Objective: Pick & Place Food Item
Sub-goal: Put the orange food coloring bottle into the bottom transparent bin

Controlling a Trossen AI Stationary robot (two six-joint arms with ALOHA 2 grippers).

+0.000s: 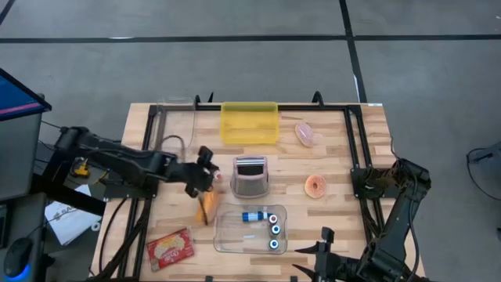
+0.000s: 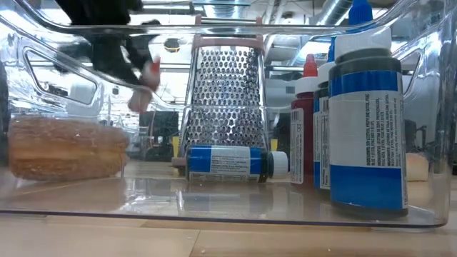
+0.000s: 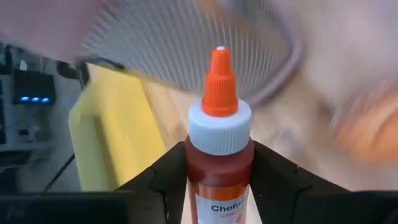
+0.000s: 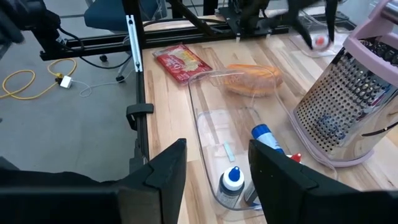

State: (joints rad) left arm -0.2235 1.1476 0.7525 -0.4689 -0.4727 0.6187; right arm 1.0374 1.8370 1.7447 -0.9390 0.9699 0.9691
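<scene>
My left gripper reaches in from the table's left and hangs above the wood, just left of the pink-rimmed metal grater. It is shut on a small red bottle with a white cap and orange nozzle, which shows blurred in the low view. A bread roll lies on its side on the table under the gripper. My right gripper waits open near the front edge, right of the clear bin, with nothing between its fingers. My left gripper pinches the red bottle's body just below the white cap between its two fingers. The fingers come slanting down from the table's left and lie across the bottle, whose nozzle points up. The bottle is lifted clear of the table.
The clear bin holds one blue-labelled bottle lying down and several standing bottles. A yellow tray and a clear container stand at the back. A pink item, a donut and a red packet lie around.
</scene>
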